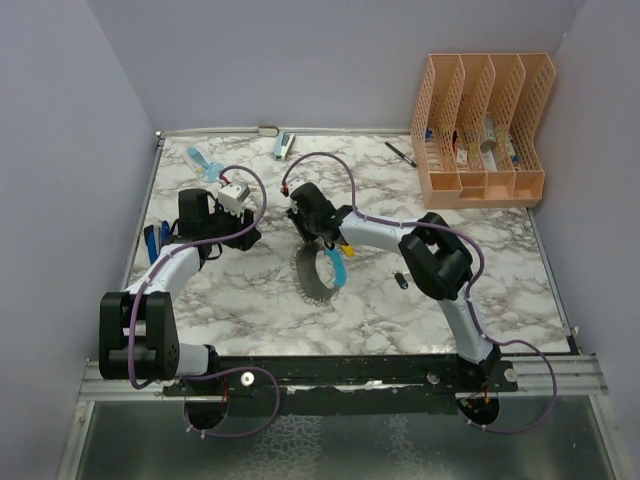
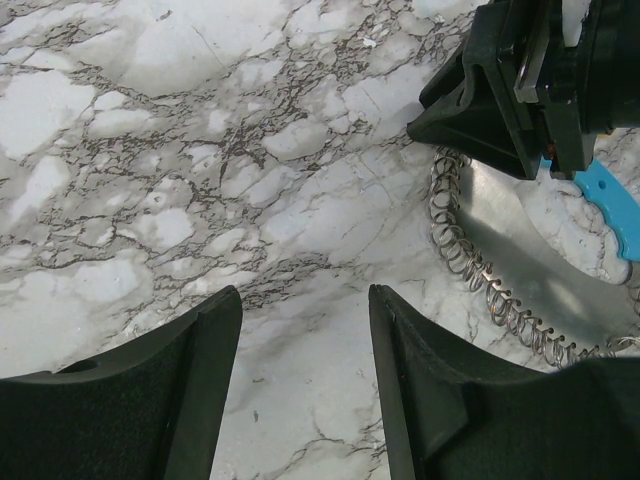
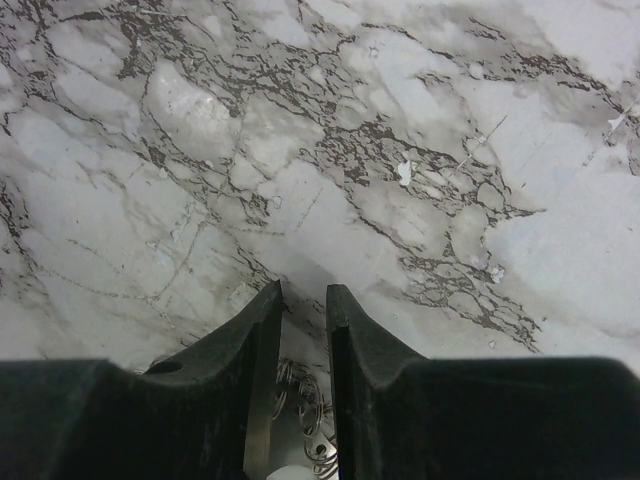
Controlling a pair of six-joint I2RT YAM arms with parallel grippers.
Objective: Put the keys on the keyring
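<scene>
Right jaws slightly open by keyring (image 1: 304, 276) rim; left jaws apart.

L arm (image 1: 170, 265) bends fwd, L gripper (image 2: 302, 300) hovering low w/ fingers spread wide, while R arm (image 1: 380, 232) reaches across to centre, R gripper (image 3: 303, 295) pinched to a narrow slit.

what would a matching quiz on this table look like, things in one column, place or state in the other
1 left gripper
2 black key
3 organizer
4 pen

a back right corner
b open
c just right of the keyring
d at the back, left of the organizer

Pairs: 1-b, 2-c, 3-a, 4-d
</scene>
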